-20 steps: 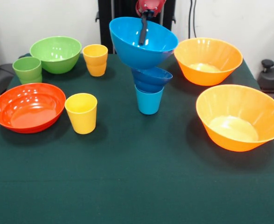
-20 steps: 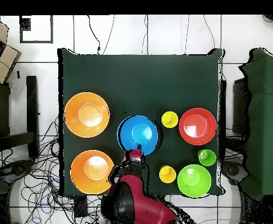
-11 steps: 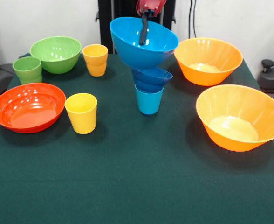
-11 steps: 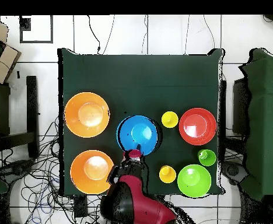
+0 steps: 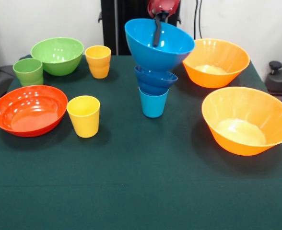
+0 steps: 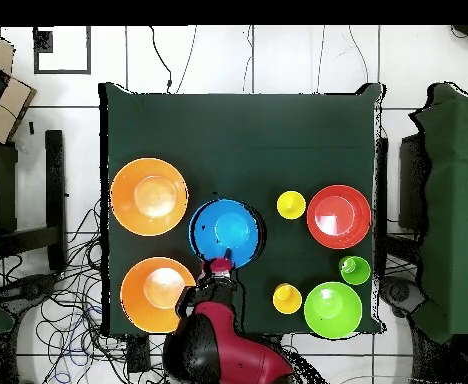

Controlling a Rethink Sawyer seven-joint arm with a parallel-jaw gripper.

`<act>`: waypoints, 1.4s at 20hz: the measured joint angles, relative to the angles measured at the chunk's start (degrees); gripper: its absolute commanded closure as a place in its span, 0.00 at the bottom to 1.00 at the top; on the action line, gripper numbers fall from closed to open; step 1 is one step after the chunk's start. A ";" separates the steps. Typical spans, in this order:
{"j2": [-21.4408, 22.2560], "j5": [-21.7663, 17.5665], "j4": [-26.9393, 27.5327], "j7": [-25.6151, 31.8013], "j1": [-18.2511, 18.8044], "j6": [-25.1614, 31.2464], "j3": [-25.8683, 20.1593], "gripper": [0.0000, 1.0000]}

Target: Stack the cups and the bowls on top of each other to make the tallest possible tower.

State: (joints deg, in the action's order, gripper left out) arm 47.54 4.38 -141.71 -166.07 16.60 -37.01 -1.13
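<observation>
Gripper (image 5: 157, 29) on light blue bowl (image 5: 153, 52) (tilted)

Gripper (image 6: 221, 265) at blue bowl's (image 6: 225, 231) rim

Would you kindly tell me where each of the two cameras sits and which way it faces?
Front view: across the table from the robot, looking slightly down at the blue tower; only the gripper shows, gripping the medium light blue bowl.
Overhead view: above the table, looking straight down, the robot's base at the bottom; the red arm reaches up to the tower.
Shared: both show the tower, two orange bowls, the red-orange bowl, and the green table, turned half round between them.
</observation>
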 measured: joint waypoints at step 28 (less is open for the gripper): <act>-4.02 0.02 0.03 0.00 -0.86 -1.93 1.46 1.00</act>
State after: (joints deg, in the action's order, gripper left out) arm 43.52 4.40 -141.68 -166.07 15.74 -38.94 0.33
